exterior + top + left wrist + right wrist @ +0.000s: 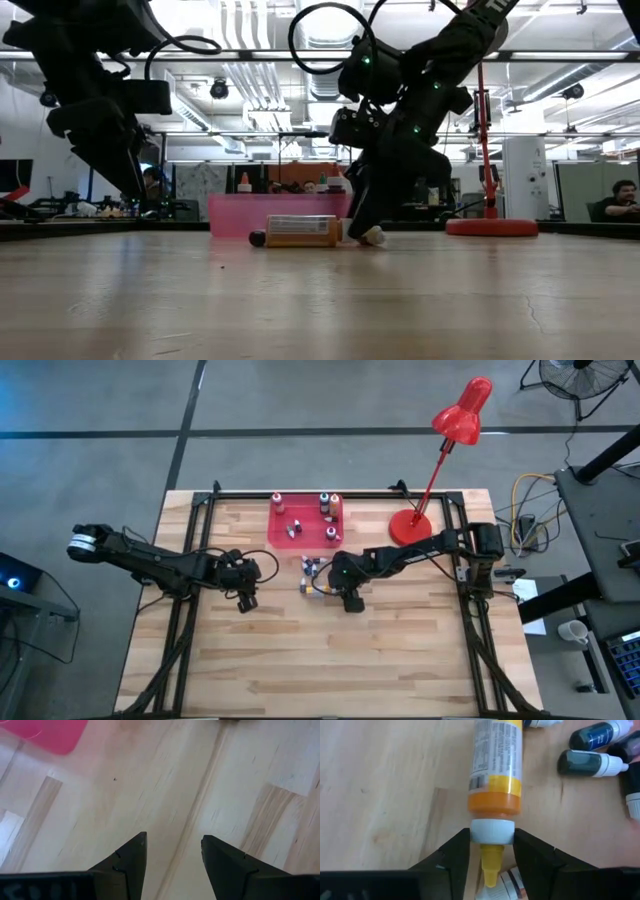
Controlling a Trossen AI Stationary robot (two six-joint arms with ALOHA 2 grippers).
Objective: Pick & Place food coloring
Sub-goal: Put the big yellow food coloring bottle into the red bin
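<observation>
Now the right claw [491,851] clamps the lying orange food coloring bottle [496,775] at its white cap.

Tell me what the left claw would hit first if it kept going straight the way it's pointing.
Likely the bare wooden table. The left claw stands open with only wood ahead; the pink tray lies off to one side, though depth is hard to judge.

A pink tray [280,530] sat toward the far side of the wooden table [400,650]. A red desk lamp [455,425] stood just beside it, with a fan [580,375] on the floor beyond.
</observation>
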